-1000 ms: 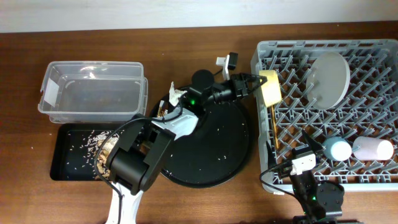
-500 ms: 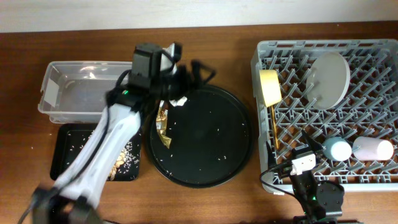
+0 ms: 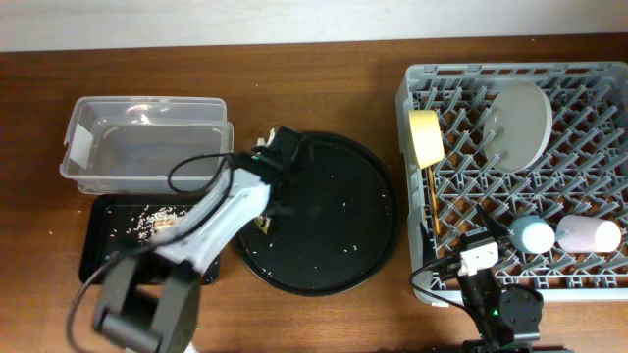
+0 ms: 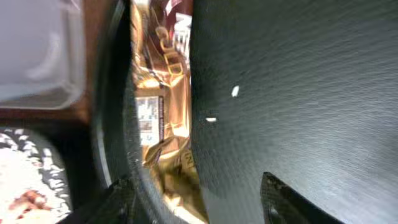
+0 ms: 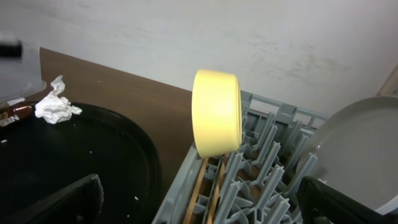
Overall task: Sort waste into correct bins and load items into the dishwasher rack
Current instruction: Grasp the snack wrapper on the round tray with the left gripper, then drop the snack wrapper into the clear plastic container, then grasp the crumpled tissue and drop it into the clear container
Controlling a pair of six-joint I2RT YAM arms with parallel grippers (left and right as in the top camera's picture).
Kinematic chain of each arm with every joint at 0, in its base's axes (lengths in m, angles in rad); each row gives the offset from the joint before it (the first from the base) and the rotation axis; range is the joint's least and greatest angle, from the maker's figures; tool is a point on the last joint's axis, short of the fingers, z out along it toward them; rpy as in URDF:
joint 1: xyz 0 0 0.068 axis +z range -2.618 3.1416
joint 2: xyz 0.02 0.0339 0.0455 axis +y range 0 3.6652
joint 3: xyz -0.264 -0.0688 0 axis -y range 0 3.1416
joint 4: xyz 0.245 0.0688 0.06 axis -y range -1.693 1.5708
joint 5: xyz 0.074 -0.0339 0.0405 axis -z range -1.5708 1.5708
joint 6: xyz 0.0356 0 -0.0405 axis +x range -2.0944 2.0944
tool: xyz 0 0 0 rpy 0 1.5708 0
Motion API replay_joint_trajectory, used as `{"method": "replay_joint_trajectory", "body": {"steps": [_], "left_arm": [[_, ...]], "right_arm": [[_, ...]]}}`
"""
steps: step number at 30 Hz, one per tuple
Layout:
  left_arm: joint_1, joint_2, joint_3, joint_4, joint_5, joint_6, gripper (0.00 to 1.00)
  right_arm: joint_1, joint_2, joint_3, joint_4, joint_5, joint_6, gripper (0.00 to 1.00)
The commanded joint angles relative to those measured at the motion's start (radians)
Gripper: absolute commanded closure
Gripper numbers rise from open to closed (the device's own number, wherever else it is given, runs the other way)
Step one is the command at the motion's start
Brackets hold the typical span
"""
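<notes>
At the round black tray's left rim: the crinkled gold-brown wrapper (image 4: 158, 124) lies bunched along the inside of the rim of the round black tray (image 3: 339, 230), on the side facing the clear box (image 3: 147, 162).
Left gripper: the left gripper (image 4: 196, 205) hangs low over the wrapper with its fingers apart and nothing between them. From overhead its arm is blurred.
Right gripper: the right gripper (image 5: 205, 211) sits to the right of the round tray at the near edge of the dishwasher rack (image 3: 404, 98), fingers spread and empty.
Step in hand: most likely taking up the wrapper to bin it.
Doing it well: straddle the raised fold in the middle of the foil, not its flat edge. Come down close to the rim wall without snagging it, then close gently, since crinkled foil slips and springs.
Destination: probably the clear box, just left of the round tray. The shallow black tray (image 3: 103, 260) below that box already holds the food scraps (image 3: 157, 221).
Napkin: the crumpled white napkin (image 5: 56, 107) rests on the round tray near that same rim, not yet binned.
Rack load: to the right of the round tray, the rack holds the yellow bowl (image 3: 424, 137), plate (image 3: 520, 123), chopsticks (image 3: 434, 201), blue cup (image 3: 533, 235) and pink cup (image 3: 589, 235).
Surface: a brown wooden table (image 3: 294, 69). The round tray's matte, textured floor carries a few white crumbs.
Room: a pale wall (image 5: 155, 31) runs behind the table.
</notes>
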Motion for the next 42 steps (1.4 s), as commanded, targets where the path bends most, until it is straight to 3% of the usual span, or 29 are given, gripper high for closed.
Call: {"method": "replay_joint_trajectory", "body": {"steps": [1, 3, 5, 7, 9, 10, 12, 13, 14, 16, 17, 18, 19, 20, 21, 23, 27, 28, 29, 31, 33, 38, 40, 42], "left_arm": [[0.002, 0.127, -0.006, 0.027, -0.045, -0.005, 0.44], [0.003, 0.164, -0.006, -0.005, -0.076, -0.034, 0.47], [0.001, 0.160, 0.007, -0.013, -0.060, -0.037, 1.00], [0.001, 0.097, 0.152, -0.141, 0.042, -0.037, 1.00], [0.037, -0.019, 0.287, -0.243, -0.093, -0.036, 1.00], [0.072, -0.050, 0.292, -0.230, -0.180, -0.037, 1.00], [0.223, -0.045, 0.292, -0.167, -0.220, -0.036, 1.00], [0.289, -0.044, 0.292, -0.117, -0.176, -0.036, 0.98], [0.357, -0.044, 0.292, -0.027, -0.003, 0.023, 0.25], [0.358, -0.044, 0.292, 0.011, 0.113, 0.081, 0.15], [0.327, -0.044, 0.292, 0.016, 0.057, 0.087, 0.13], [0.290, -0.044, 0.292, 0.021, -0.024, 0.087, 0.13], [0.260, -0.039, 0.292, 0.045, 0.014, 0.122, 0.15], [0.206, -0.019, 0.292, 0.080, 0.035, 0.249, 0.15], [0.152, 0.020, 0.292, 0.098, -0.004, 0.293, 0.16], [0.096, 0.127, 0.292, 0.137, -0.071, 0.293, 0.20], [0.082, 0.291, 0.292, 0.181, -0.026, 0.293, 0.31], [0.080, 0.307, 0.292, 0.188, 0.019, 0.293, 0.39], [0.080, 0.308, 0.292, 0.194, 0.035, 0.293, 0.57], [0.075, 0.316, 0.291, 0.192, 0.063, 0.293, 0.81], [0.047, 0.333, 0.291, 0.166, 0.155, 0.282, 0.99], [0.095, 0.158, 0.457, -0.097, 0.124, 0.242, 0.99], [0.191, 0.057, 0.467, -0.132, 0.018, 0.217, 0.99], [0.339, 0.056, 0.467, -0.124, 0.010, 0.217, 1.00]], "right_arm": [[-0.005, -0.007, -0.005, -0.004, -0.005, 0.008, 0.02], [-0.005, -0.007, -0.005, -0.004, -0.005, 0.008, 0.01], [-0.004, -0.007, -0.005, -0.004, -0.005, 0.007, 0.02], [-0.005, -0.007, -0.005, -0.004, -0.005, 0.008, 0.02], [-0.005, -0.007, -0.005, -0.004, -0.005, 0.008, 0.02], [-0.005, -0.007, -0.005, -0.004, -0.005, 0.008, 0.01], [-0.005, -0.007, -0.005, -0.004, -0.005, 0.008, 0.02], [-0.005, -0.007, -0.005, -0.004, -0.005, 0.008, 0.02], [-0.005, -0.007, -0.005, -0.004, -0.005, 0.008, 0.02], [-0.005, -0.007, -0.005, -0.004, -0.005, 0.008, 0.02], [-0.005, -0.007, -0.005, -0.004, -0.005, 0.008, 0.02], [-0.005, -0.007, -0.005, -0.004, -0.005, 0.008, 0.02], [-0.005, -0.007, -0.005, -0.004, -0.005, 0.008, 0.02], [-0.005, -0.007, -0.005, -0.004, -0.005, 0.008, 0.02], [-0.005, -0.007, -0.005, -0.004, -0.005, 0.008, 0.02], [-0.005, -0.007, -0.005, -0.004, -0.005, 0.008, 0.02], [-0.005, -0.007, -0.005, -0.004, -0.005, 0.008, 0.02], [-0.005, -0.007, -0.005, -0.004, -0.005, 0.007, 0.02], [-0.005, -0.007, -0.005, -0.004, -0.005, 0.008, 0.02], [-0.005, -0.007, -0.005, -0.004, -0.005, 0.007, 0.02], [-0.005, -0.007, -0.005, -0.004, -0.005, 0.008, 0.02], [-0.005, -0.007, -0.005, -0.004, -0.005, 0.008, 0.02], [-0.005, -0.007, -0.005, -0.004, -0.005, 0.008, 0.02], [-0.005, -0.007, -0.005, -0.004, -0.005, 0.008, 0.02]]}}
